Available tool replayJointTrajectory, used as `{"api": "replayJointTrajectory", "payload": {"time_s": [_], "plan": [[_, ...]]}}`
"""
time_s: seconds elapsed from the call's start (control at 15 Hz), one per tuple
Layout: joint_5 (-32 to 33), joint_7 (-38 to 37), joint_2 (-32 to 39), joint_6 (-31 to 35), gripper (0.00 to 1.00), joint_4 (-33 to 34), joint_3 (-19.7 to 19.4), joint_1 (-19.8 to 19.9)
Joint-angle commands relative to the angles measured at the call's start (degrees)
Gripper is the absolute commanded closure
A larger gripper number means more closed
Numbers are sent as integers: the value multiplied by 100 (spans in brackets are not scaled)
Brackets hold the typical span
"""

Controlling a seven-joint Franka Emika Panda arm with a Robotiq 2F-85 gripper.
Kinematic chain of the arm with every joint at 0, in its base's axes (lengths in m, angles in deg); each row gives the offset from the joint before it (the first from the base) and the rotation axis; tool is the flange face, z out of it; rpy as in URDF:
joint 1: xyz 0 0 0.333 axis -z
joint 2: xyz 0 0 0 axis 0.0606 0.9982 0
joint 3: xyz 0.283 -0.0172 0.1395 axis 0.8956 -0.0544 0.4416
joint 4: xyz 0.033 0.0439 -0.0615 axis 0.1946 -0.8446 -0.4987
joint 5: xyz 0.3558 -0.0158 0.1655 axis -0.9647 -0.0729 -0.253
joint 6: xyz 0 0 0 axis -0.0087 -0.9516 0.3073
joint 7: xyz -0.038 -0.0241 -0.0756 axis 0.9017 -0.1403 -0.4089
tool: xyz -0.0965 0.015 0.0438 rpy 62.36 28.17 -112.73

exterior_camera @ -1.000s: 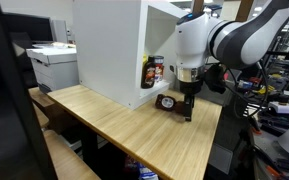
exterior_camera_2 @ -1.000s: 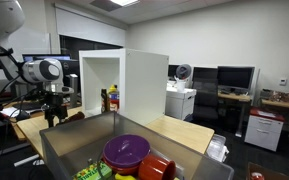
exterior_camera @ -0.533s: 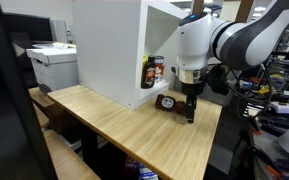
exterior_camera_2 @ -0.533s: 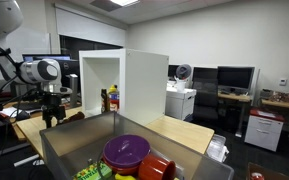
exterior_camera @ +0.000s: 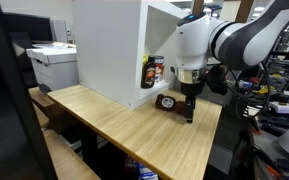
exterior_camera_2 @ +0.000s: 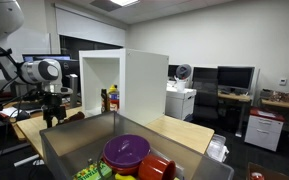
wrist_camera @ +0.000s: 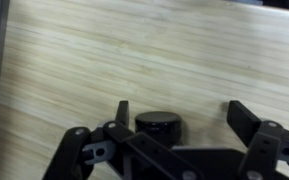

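Claw (exterior_camera: 189, 113) jaws wide apart, nothing held, pointing down at a slight tilt, low over bench (exterior_camera: 124, 128). Dark brown bottle lies on its side on bench just beside claw, near open front of white cabinet (exterior_camera: 109, 45). Wrist view: bottle's cap (wrist_camera: 159, 124) shows btwn the two fingers (wrist_camera: 122, 110), closer to one; contact, can't tell. Bottles (exterior_camera: 154, 70) stand inside cabinet, bottom level. In an exterior view, grey bin (exterior_camera_2: 59, 150) w/ purple bowl (exterior_camera_2: 127, 150) sits in foreground, well apart from claw.
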Motion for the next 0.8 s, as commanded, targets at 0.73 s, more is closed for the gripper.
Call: {"api": "replayJointTrajectory", "payload": {"time_s": [0.73], "plan": [[-248, 12, 13, 401, 0, -91, -139, 108]]}}
